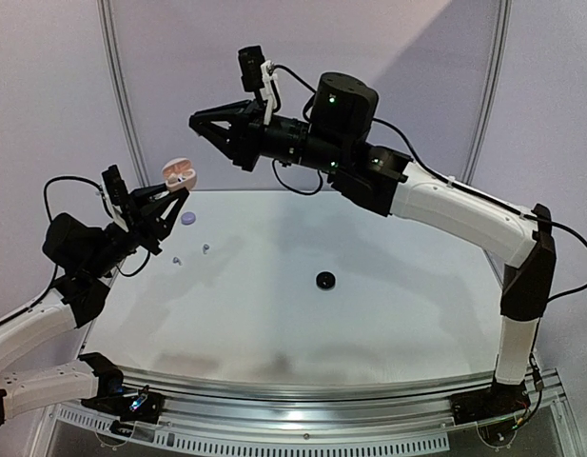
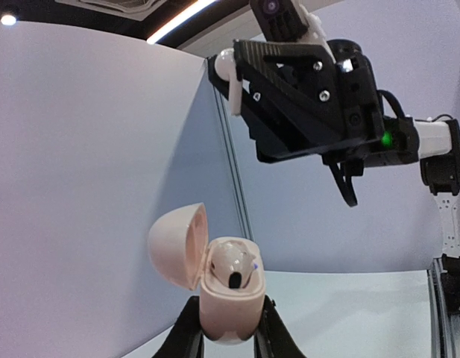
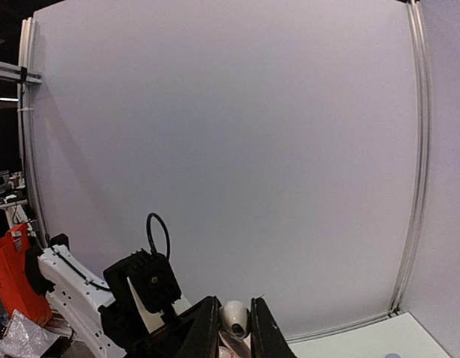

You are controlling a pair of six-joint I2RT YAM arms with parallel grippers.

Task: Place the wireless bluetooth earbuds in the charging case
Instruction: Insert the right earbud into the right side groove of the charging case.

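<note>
My left gripper [image 1: 177, 193] is shut on a pale pink charging case [image 1: 179, 175] and holds it upright, well above the table's left side. In the left wrist view the case [image 2: 228, 298] has its lid [image 2: 176, 245] swung open to the left, and one white earbud [image 2: 233, 265] sits in it. My right gripper [image 1: 194, 121] is raised above and to the right of the case, shut on a white earbud [image 3: 235, 319]. That bud also shows in the left wrist view [image 2: 225, 68]. Two tiny pale buds [image 1: 205, 248] [image 1: 177, 259] lie on the table.
A lavender puck case [image 1: 187, 218] lies at the table's back left, just behind my left fingers. A black puck case [image 1: 324, 280] lies near the middle of the table. The white table [image 1: 388, 314] has a metal rail along its near edge. Flat wall panels stand behind.
</note>
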